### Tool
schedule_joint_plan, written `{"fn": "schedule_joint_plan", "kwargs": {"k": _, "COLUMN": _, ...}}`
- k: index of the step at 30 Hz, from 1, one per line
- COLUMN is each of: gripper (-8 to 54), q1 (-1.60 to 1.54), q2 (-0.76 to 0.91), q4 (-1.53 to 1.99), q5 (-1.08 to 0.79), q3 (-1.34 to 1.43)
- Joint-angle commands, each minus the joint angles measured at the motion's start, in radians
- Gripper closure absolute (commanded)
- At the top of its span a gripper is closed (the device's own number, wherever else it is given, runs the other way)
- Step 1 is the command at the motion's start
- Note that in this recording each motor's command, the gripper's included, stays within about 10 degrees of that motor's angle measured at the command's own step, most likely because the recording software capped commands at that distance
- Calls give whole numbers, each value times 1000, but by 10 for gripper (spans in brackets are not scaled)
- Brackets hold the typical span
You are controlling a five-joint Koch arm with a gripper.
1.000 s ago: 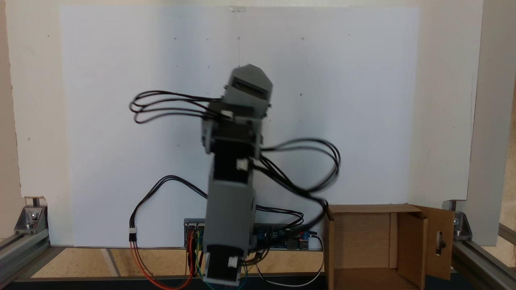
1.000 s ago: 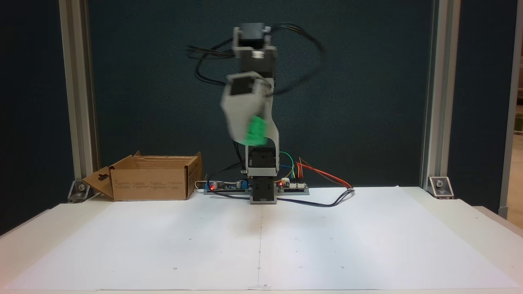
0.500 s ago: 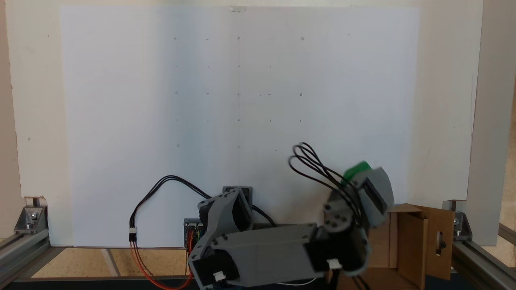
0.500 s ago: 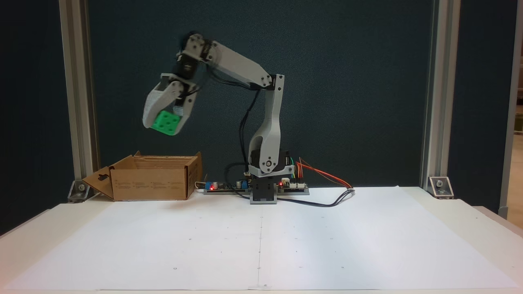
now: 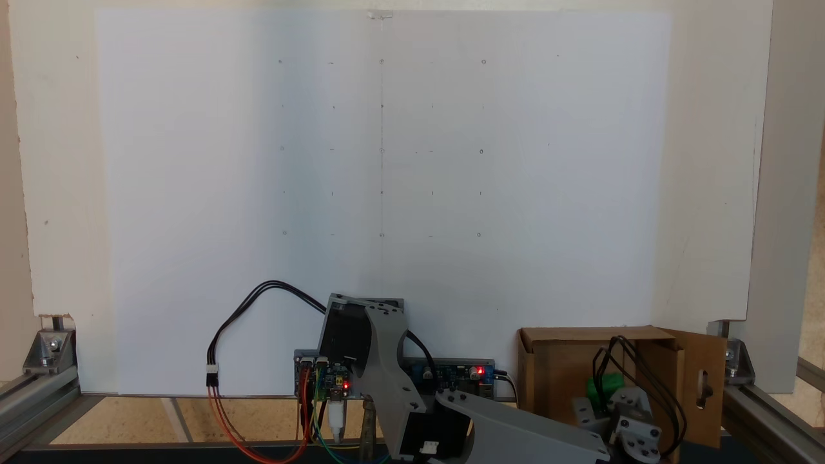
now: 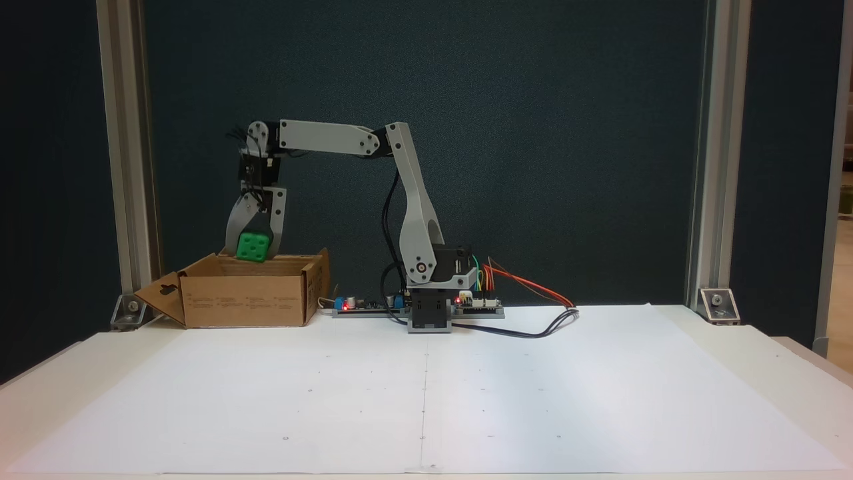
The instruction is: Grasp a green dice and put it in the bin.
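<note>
Nearest, in the front fixed view, the white sheet (image 6: 426, 393) lay bare, well in front of and below the gripper (image 6: 254, 250). Farther back, the gripper hung pointing down with its jaws clamped on the dice (image 6: 253, 247), one jaw on each side of it. The bin (image 6: 243, 300) sat directly under the gripper, and the dice was level with the top edge of the bin's flaps, just entering the opening and not yet released. From the raised fixed view, the dice (image 5: 603, 389) showed as a green patch inside the bin's (image 5: 567, 367) walls, beside the wrist and its looped cables (image 5: 644, 380), with the keyholed flap (image 5: 704, 386) just to the right of the gripper in that view. To the right of the gripper in the front view stood the arm's base and the circuit boards (image 6: 466, 303). As a judgement, the step in hand was the release. The risks seemed small: the dice could bounce off the bottom or a flap and hop out, or a jaw or the cables could snag a flap and drag the light bin as the arm rose.
</note>
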Motion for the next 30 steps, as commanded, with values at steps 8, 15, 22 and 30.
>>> {"fn": "schedule_joint_plan", "kwargs": {"k": 8, "gripper": 70, "q1": 32, "q2": 14, "q4": -40, "q5": -80, "q3": 28}}
{"fn": "schedule_joint_plan", "kwargs": {"k": 15, "gripper": 70, "q1": -8, "q2": 112, "q4": -44, "q5": 155, "q3": -66}}
{"fn": "schedule_joint_plan", "kwargs": {"k": 22, "gripper": 67, "q1": -437, "q2": 327, "q4": -74, "q5": 441, "q3": -278}}
{"fn": "schedule_joint_plan", "kwargs": {"k": 30, "gripper": 16, "q1": -1012, "q2": 523, "q4": -103, "q5": 635, "q3": -172}}
